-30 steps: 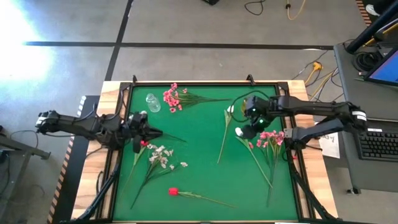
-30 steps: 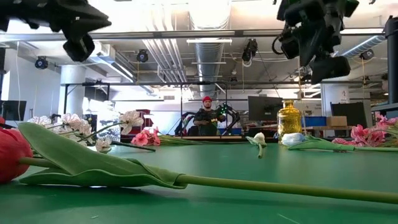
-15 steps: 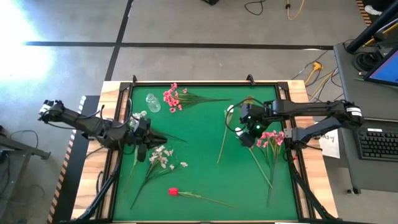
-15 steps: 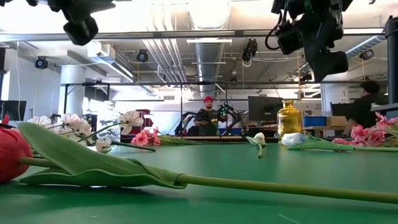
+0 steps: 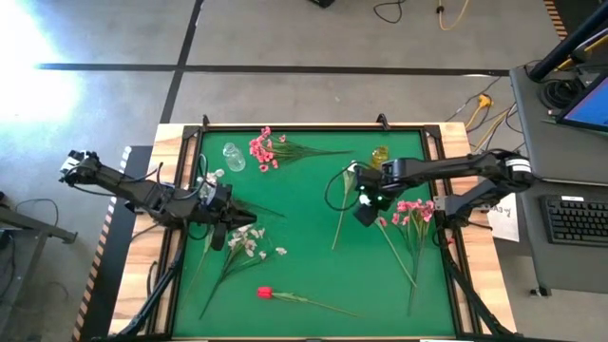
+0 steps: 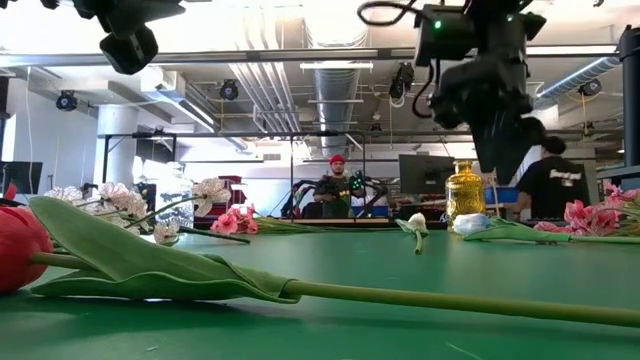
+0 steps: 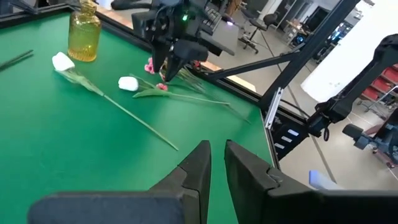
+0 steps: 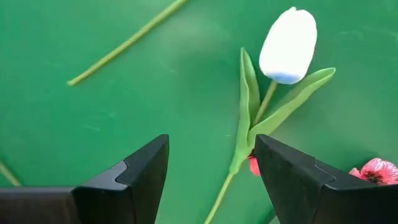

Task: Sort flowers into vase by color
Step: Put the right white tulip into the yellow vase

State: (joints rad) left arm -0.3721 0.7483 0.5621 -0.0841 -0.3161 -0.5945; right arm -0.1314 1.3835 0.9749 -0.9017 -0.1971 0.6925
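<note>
White tulip bud (image 8: 288, 45) lying flat on the green tabletop (image 5: 304, 237), directly ahead of the right gripper (image 8: 211, 168) and slightly off toward one finger; stem (image 8: 239, 152) running from the bud back toward the gap between the jaws, so long axis roughly in line with the approach rather than across it. Right jaws standing apart, empty, poised above the stem's upper part, no contact seen. Judged: a closing across the stem needs the jaws centred on it and lowered. Pink blossom (image 8: 376, 171) just beside the stem near one finger; a stray catch there is a risk. In the high view, right gripper (image 5: 365, 204) over the right-centre of the tabletop, next to a second white bud (image 5: 351, 169) and the pink spray (image 5: 413, 211); right arm plainly the nearer to these. Yellow vase (image 5: 380, 156) near the far edge, close to the right arm; clear vase (image 5: 233, 157) near the far-left corner beside another pink spray (image 5: 263, 149). Left gripper (image 5: 228, 214) over the left side above the small white blossom spray (image 5: 249, 239), jaws nearly together, nothing between them in the left wrist view (image 7: 214, 163). Red bud (image 5: 265, 292) near the front edge, well apart from both. Hidden or unclear: height of the right jaws above the stem not determinable; stem end cut off by the frame in the right wrist view; which stem belongs to which bud not clear in the high view.
</note>
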